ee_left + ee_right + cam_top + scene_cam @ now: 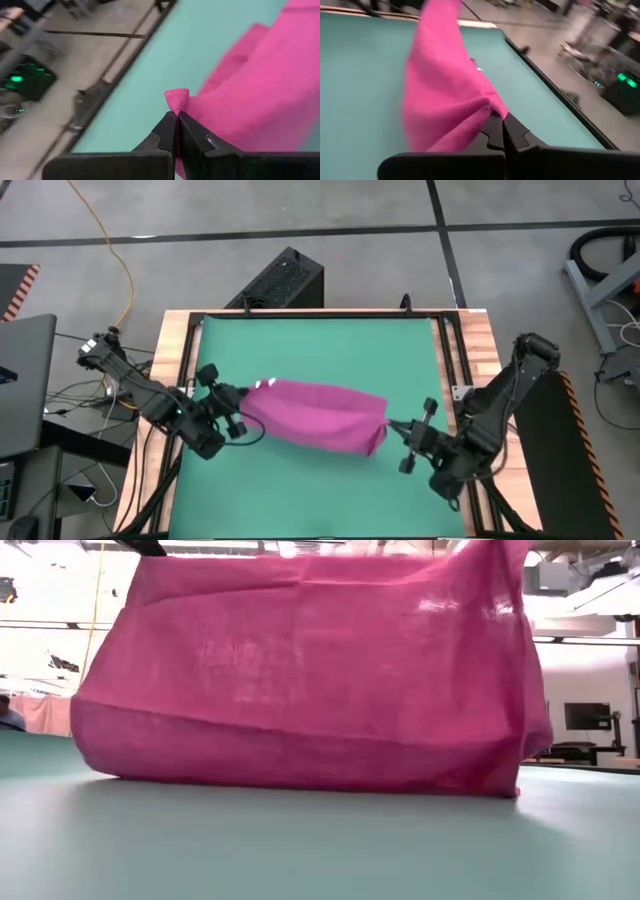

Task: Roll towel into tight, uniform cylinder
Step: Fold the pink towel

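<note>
High view: the towel (pixel 318 416) hangs stretched between the two arms over the middle of the green mat (pixel 320 350), its white tag (pixel 262 385) showing near the end by the left arm. The left claw (pixel 236 406) is pinched shut on that end of the towel, and the right claw (pixel 392 426) is pinched shut on the opposite end. In the left wrist view the dark fingers (pixel 167 132) press flat together with a small pink corner poking out past their tips; in the right wrist view the fingers (pixel 495 131) likewise clamp a bunched fold of cloth. From the low view the towel fills most of the frame as a loose, sagging sheet, its lower edge hanging just above the mat, and it blocks nearly everything behind it. Around the mat runs the wooden edge of the surface (pixel 478 345) with a black frame. A black box (pixel 283 280) sits on the floor just beyond the far edge, a yellow cable (pixel 112 250) trails across the floor, and a laptop (pixel 25 380) sits off to the left.
</note>
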Robot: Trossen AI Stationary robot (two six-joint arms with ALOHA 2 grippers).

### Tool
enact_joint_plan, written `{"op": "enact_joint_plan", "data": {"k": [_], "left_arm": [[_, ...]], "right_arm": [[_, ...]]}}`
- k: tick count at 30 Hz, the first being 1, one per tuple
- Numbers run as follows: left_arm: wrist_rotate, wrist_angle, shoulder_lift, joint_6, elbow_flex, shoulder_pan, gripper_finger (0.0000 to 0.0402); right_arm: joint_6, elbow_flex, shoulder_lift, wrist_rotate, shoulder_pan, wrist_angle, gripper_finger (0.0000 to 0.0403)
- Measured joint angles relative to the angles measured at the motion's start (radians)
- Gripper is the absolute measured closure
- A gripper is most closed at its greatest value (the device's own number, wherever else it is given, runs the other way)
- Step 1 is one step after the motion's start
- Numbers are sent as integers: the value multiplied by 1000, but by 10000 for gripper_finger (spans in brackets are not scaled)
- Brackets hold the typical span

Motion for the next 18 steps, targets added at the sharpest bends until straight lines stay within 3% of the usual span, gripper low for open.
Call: {"op": "enact_joint_plan", "data": {"k": [6,10,14,18], "left_arm": [[-18,30,13,37,-78,79,401],[-61,42,16,142,-162,133,401],[-276,39,9,378,-113,175,401],[-535,50,-2,621,21,232,401]], "right_arm": [[298,0,62,-252,-163,-239,403],[263,4,131,-296,-230,-263,403],[116,92,156,-196,-293,-375,403],[26,235,138,104,-365,-508,403]]}}
